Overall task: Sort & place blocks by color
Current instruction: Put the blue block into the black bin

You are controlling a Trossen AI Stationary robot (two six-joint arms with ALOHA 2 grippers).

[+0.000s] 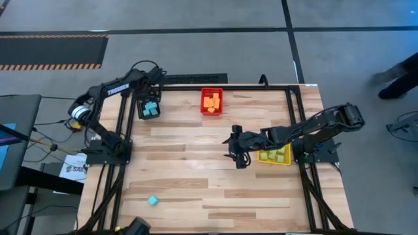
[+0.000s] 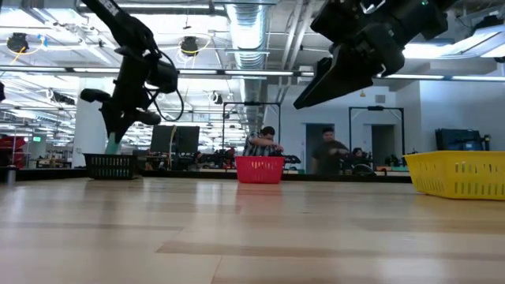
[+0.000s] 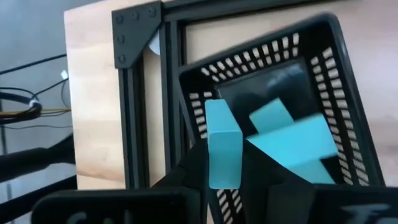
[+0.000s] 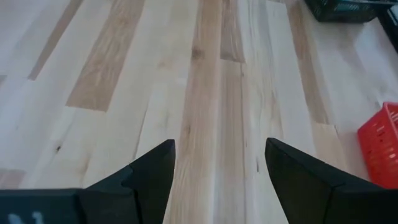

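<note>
My left gripper [image 1: 149, 99] hangs over the black bin [image 1: 149, 108] at the table's far left, shut on a light-blue bar block [image 3: 222, 146]. Other light-blue blocks [image 3: 292, 140] lie inside that bin. The red bin [image 1: 211, 101] holds orange blocks [image 1: 211, 102], and the yellow bin [image 1: 274, 156] holds light-green blocks [image 1: 279, 154]. One light-blue block [image 1: 153, 201] rests on the table near the near-left edge. My right gripper [image 4: 221, 162] is open and empty above the bare table middle [image 1: 236, 151], just left of the yellow bin. My left gripper pinches the light-blue bar between its two fingers [image 3: 194, 167], gripping its long side faces [image 3: 214, 177]. The fingers point down from above. The bar sticks out past the fingertips, lifted clear over the black bin's open top [image 3: 205, 93].
A black metal frame [image 1: 124, 124] runs along the table's left, far and right edges. The wide wooden middle and near part of the table [image 1: 209, 189] carries only the single block. People stand in the room beyond the far edge [image 2: 264, 146].
</note>
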